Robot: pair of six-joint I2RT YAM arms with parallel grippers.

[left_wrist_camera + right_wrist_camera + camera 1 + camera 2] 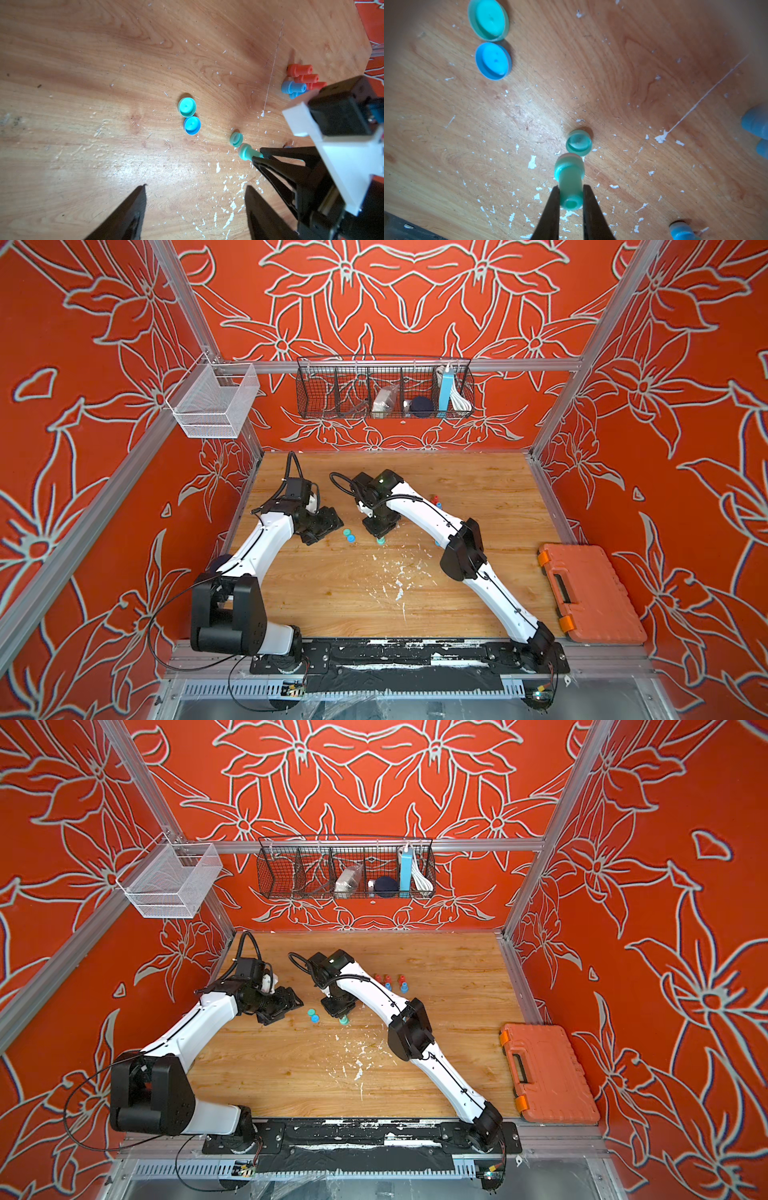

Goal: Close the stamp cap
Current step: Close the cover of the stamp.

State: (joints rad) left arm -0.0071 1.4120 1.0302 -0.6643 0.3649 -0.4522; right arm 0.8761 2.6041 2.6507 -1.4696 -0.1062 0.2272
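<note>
Hiding the grip in both top views, the white right arm [419, 510] covers the right gripper [380, 534], so only the base of the pale teal plastic stamp [380, 540] peeks out beneath it on the scratched wooden tabletop [332, 597]. The right wrist view settles the matter: the two black jaws are clamped on the stamp's narrow handle. Its wider base points down toward a small round teal cap [579, 143] lying hollow side up on the wood. There the base overlaps the cap's near rim, and whether they touch cannot be told. The left wrist view shows stamp and cap just beside each other, slightly offset.

The left gripper [196, 185] hangs with its jaws apart and nothing between them, and the frame edge cuts off its fingers. A larger teal cap [187, 107] and a blue cap [192, 125] lie touching between the two grippers. A cluster of red and blue stamps [388, 982] stands farther back, plain in one top view and mostly hidden behind the arm in its twin.
</note>
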